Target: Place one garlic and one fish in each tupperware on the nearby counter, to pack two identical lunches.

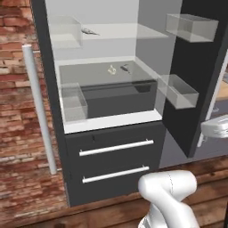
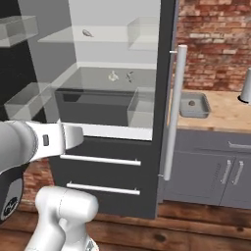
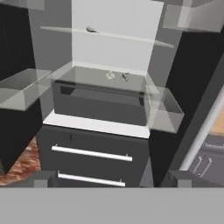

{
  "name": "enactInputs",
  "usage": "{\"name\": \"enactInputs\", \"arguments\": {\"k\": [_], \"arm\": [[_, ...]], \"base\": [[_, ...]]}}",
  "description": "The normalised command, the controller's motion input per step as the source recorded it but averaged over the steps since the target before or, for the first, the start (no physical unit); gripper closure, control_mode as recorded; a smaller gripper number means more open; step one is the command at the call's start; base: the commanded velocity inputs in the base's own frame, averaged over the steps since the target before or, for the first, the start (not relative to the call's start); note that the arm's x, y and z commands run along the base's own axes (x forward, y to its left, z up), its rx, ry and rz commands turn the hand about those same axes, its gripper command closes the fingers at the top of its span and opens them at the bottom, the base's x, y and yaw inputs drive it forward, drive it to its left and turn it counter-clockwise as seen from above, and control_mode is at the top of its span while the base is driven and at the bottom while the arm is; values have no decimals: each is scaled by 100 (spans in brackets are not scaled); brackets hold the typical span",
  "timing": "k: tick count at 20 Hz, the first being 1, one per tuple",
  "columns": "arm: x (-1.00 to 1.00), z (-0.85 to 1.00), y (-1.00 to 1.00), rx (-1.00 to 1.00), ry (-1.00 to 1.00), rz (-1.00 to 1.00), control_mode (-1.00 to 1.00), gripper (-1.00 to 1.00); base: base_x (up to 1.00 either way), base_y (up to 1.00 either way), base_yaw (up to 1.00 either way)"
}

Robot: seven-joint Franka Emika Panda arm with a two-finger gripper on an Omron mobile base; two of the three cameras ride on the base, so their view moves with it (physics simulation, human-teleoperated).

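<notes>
Cream-white and light, the garlic [image 3: 110, 75] sits on the fridge's lower glass shelf [image 3: 87, 78] toward twelve o'clock beside a slim, likely slippery fish [image 3: 125, 76], so my empty hand [image 3: 112, 178], spread wide, should pinch the bulb's belly, though both look tiny and blurred.

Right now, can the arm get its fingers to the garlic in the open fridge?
Probably not from here. The garlic lies on the clear lower shelf beside a fish, and the fridge doors stand open with nothing in front of it. The fingers are open, but they sit well back and must reach in deep.
</notes>
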Motion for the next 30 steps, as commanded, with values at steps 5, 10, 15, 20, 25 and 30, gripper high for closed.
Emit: {"name": "enactInputs", "arguments": {"k": [5, 10, 15, 20, 25, 30], "arm": [[0, 0, 0, 0, 0, 0, 100, -100], [0, 0, 0, 0, 0, 0, 100, -100], [0, 0, 0, 0, 0, 0, 100, -100], [0, 0, 0, 0, 0, 0, 100, -100], [0, 0, 0, 0, 0, 0, 100, -100], [46, 0, 46, -4, 2, -9, -100, -100]], "base": [[49, -21, 0], [80, -9, 0], [98, 24, -3], [98, 10, -6], [99, 26, -10], [16, 9, -2]]}}
